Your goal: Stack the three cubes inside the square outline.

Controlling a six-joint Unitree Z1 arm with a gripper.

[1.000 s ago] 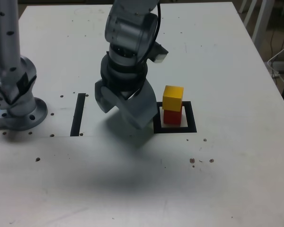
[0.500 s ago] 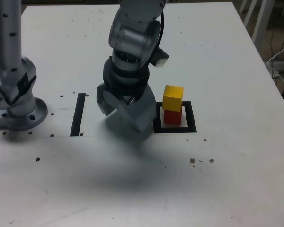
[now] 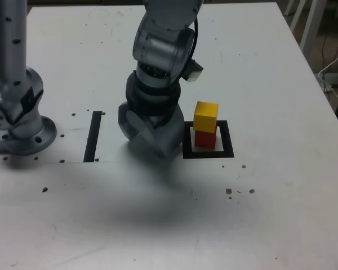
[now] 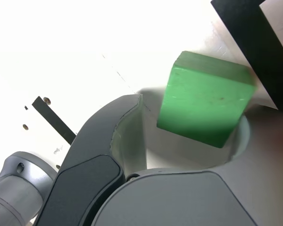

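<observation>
A green cube (image 4: 205,103) sits on the table between the two fingers of my gripper (image 4: 188,115), which are still closing, with a gap between the left finger and the cube. In the exterior view my gripper (image 3: 149,138) is down at the table just left of the square outline (image 3: 228,142) and hides the green cube. Inside the outline a yellow cube (image 3: 205,116) rests on a red cube (image 3: 205,139). In the wrist view one black bar of the square outline (image 4: 250,42) runs close beside the green cube.
The arm's grey base (image 3: 19,121) stands at the exterior view's left. A straight black strip (image 3: 93,135) lies between the base and my gripper, and the strip (image 4: 54,120) also shows in the wrist view. Small dark specks dot the white table (image 3: 270,214).
The jaws have drawn together from wide open to about half open around the green cube. The gripper has come down slightly. The yellow and red cubes have not moved.
</observation>
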